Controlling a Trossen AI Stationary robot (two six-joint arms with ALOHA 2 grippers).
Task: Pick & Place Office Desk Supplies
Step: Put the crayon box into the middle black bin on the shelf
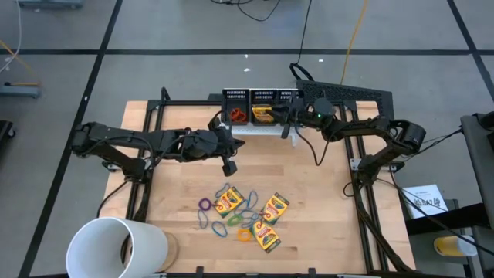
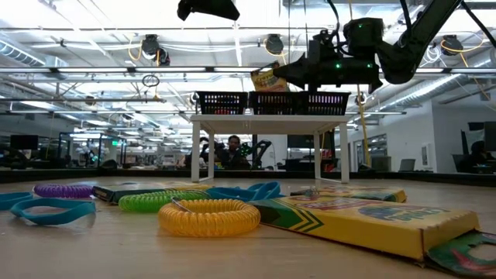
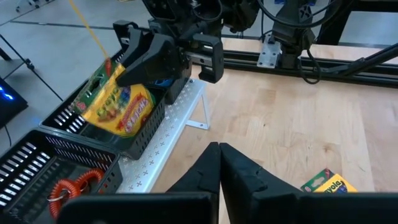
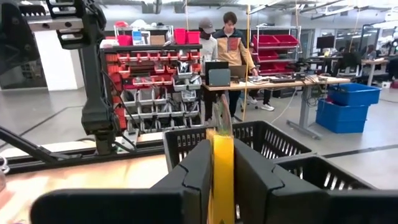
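High view: the right gripper [image 1: 287,117] is held over the row of black mesh bins [image 1: 251,98] at the table's far edge, a crayon box [image 1: 263,116] at the middle bin. The left gripper [image 1: 229,164] is suspended over mid-table, fingers closed, nothing held. Three crayon boxes [image 1: 229,201] and coloured rubber-band loops [image 1: 205,205] are clustered near the near edge; a white cup [image 1: 116,245] is seen at the near left corner.

Low view: a yellow loop [image 2: 209,216] is seen close to the camera.

Left wrist view: the crayon box [image 3: 115,102] is clamped, tilted, above a bin (an orange coil [image 3: 76,185] lies in the neighbouring bin).

Right wrist view: the box edge [image 4: 222,168] is pinched between the fingers.
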